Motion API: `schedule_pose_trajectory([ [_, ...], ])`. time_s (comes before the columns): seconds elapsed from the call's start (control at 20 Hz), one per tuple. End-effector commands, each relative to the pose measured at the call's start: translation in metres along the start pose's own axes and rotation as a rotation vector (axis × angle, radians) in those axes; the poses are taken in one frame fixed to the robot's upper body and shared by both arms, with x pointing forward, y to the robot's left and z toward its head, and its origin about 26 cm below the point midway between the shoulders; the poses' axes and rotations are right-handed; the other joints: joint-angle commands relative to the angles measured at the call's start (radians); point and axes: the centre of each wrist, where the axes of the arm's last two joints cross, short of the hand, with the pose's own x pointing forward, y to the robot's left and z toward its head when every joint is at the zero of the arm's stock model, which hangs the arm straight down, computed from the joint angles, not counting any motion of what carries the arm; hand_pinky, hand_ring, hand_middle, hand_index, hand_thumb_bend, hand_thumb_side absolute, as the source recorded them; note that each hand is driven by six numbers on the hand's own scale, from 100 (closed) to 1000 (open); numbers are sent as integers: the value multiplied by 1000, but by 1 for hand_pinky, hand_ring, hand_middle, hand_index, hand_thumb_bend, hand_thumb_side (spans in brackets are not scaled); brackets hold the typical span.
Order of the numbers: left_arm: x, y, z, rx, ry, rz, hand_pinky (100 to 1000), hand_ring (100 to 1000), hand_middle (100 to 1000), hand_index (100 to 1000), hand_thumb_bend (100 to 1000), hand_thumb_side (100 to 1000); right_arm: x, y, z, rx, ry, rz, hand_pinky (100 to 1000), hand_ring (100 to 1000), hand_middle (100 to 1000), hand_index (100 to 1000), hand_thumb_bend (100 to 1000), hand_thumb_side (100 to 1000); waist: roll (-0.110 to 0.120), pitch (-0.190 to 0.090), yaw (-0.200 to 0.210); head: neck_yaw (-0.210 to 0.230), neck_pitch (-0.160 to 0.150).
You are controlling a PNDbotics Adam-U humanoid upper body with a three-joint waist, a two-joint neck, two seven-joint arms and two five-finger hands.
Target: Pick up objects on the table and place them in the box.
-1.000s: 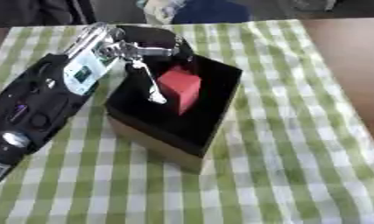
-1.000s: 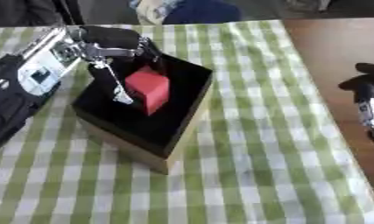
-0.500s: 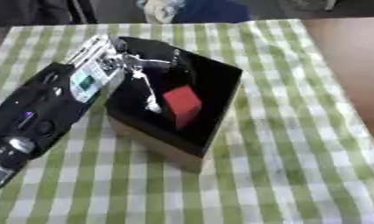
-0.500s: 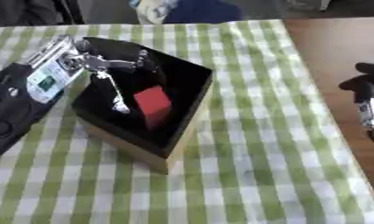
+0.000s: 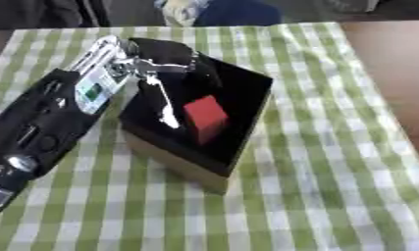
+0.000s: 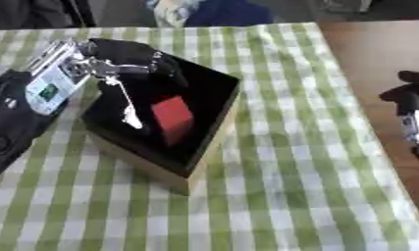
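bench: covered by a green and white checked cloth [image 5: 332, 162]; bare brown wood shows along the right edge.
box: the box [image 5: 174, 162] sits on the cloth left of centre, turned at an angle — black inside, tan cardboard on its outer walls, open at the top.
red block: a red block [image 5: 204, 117] stands inside the box, near the middle of its floor, one corner towards the camera.
left robot hand: the left robot hand [image 5: 165, 61] comes in from the lower left on a black arm and hangs over the far left corner of the box. its fingers are loosely spread and hold nothing; one silver finger [image 5: 161, 100] points down into the box and ends just left of the red block. whether the tip touches the block or the box floor cannot be told.
left arm: black forearm with a silver wrist section and a small green mark, lying over the cloth beside the box's left wall.
right robot hand: the right robot hand [image 6: 411, 115] shows only in the right eye view, at the right edge over the bare wood — dark and idle, well apart from the box; cannot tell how its fingers are set.
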Motion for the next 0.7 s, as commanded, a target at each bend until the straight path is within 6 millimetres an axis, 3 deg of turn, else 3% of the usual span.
schedule_pose_trajectory([
  [0.05, -2, 23, 27, 104, 28, -5, 819, 729, 733, 862, 692, 357, 6, -6, -3, -6, -22, 15, 847, 716, 606, 824, 100, 528, -4, -19, 4, -2, -11],
  [0.4, 7, 27, 72, 385, 63, 162, 795, 670, 680, 829, 655, 418, 6, -7, -4, -15, -25, 17, 846, 716, 605, 823, 100, 528, -10, -16, 22, -8, -16],
  [0.7, 17, 6, 92, 633, 90, 439, 786, 640, 651, 800, 624, 417, 7, -8, -3, -26, -27, 16, 846, 715, 605, 823, 100, 527, -18, -12, 33, -12, -19],
])
